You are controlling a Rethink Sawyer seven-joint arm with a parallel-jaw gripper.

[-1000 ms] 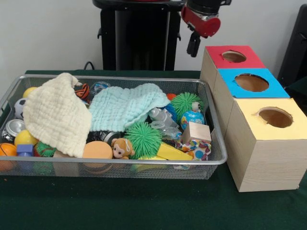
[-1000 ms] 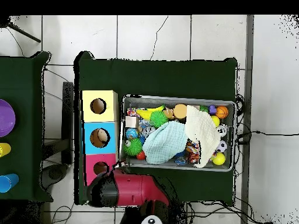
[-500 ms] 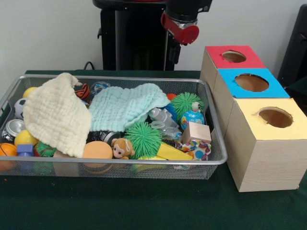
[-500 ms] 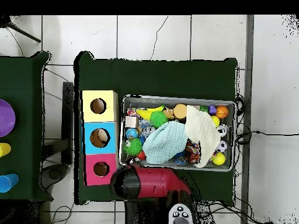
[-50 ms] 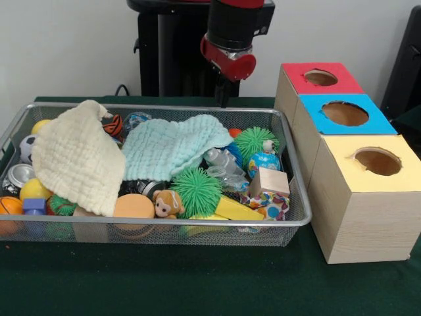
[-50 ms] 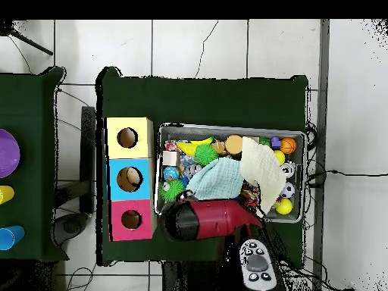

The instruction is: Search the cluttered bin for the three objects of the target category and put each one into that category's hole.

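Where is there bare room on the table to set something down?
The dark green tablecloth lies bare in front of the wire mesh bin and the yellow-topped wooden box. The bin itself is crowded with cloths, balls and toys.

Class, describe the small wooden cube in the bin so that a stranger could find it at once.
Start at the wire bin and go to its end nearest the yellow-topped box. There the wooden cube sits on top of the clutter, the only plain, pale, square-edged block among coloured toys.

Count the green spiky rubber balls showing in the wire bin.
2: one green spiky rubber ball near the bin's front middle, another further back, right of the mint cloth. Cloths may hide others.
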